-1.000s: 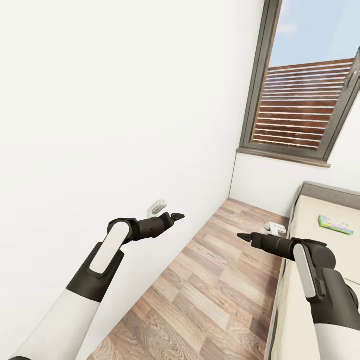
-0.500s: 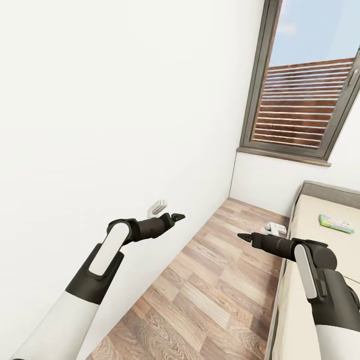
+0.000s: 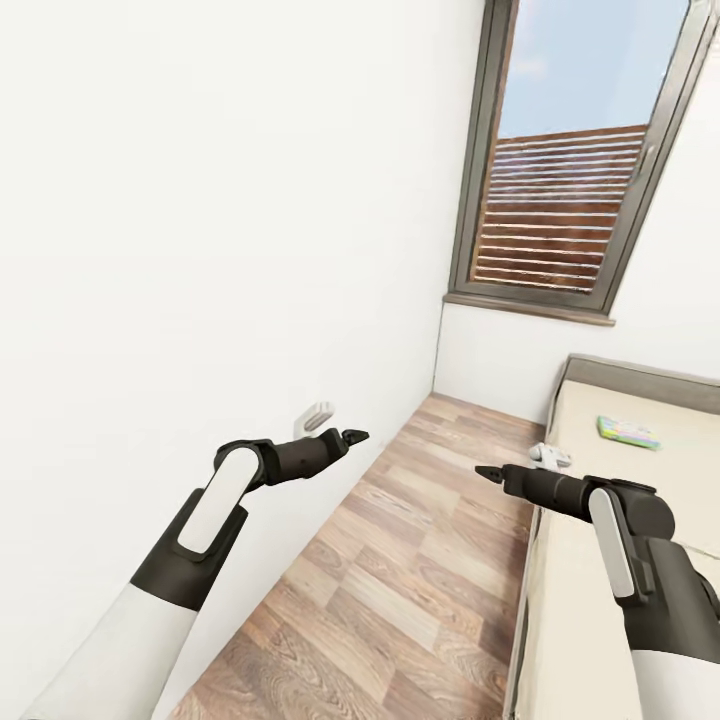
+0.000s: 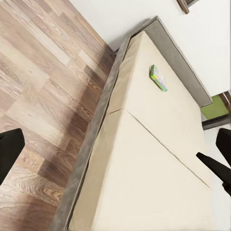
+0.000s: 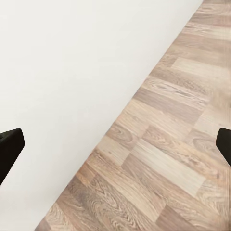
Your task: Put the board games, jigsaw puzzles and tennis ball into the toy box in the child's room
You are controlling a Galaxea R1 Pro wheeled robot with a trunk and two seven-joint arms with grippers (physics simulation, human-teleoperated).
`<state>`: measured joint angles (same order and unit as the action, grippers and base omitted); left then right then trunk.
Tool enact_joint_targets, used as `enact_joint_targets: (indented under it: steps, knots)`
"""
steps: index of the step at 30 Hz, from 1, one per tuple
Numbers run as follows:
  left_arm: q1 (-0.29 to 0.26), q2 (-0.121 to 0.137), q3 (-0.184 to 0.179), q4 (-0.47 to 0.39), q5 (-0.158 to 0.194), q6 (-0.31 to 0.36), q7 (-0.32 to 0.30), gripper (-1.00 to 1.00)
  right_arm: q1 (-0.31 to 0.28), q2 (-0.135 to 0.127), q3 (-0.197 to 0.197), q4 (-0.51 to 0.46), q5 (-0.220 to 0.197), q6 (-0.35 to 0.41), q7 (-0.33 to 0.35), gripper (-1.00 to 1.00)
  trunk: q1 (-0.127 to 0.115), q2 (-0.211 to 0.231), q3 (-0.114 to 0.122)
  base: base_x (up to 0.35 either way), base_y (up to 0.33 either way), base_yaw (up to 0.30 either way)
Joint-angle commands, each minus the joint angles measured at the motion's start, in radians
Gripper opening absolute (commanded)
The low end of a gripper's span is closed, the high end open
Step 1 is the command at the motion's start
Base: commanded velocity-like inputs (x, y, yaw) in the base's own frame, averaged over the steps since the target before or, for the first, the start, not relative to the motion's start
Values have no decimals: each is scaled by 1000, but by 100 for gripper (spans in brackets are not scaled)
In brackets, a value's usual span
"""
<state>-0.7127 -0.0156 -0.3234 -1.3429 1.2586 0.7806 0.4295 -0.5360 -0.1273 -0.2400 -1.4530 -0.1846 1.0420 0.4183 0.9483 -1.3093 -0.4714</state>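
Whole head view has slid vs. half a sec ago: window, bed and floor all sit further toward the left arm's side, while both arms keep the same pose. So that's the camera/base turning toward the bed, not the things moving.

Left gripper (image 3: 352, 436) is held out over the wood floor (image 3: 400, 570) near the wall (image 3: 200, 200), fingers spread wide apart in its wrist view, nothing between them. Right gripper (image 3: 490, 473), too, is spread wide in its wrist view and empty, hanging over floor just beside the bed (image 3: 640, 480).

A board game (image 3: 628, 432) (green-edged, print too small to read) lies flat on the mattress, ahead of the right gripper and off to its outer side, well apart from it. Left wrist cam also catches it (image 4: 159, 78) near the headboard end.

Meaning, imo: it's an approach phase, nothing picked up yet. The turn brings the game closer to front-centre, so a reach w/ the right arm looks likelier.
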Motion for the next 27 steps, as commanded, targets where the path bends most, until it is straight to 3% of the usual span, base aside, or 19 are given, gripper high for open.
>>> enact_joint_targets:
  steps: [1,27]
  knots:
    - [-1,0,0,-1,11,1,10,100,-1,0,-1,0,-2,5,2,100,0,-1,-1,0,0,-268]
    - [-1,0,0,8,10,0,11,100,-1,0,-4,-3,-3,5,2,100,0,-1,12,6,21,-276]
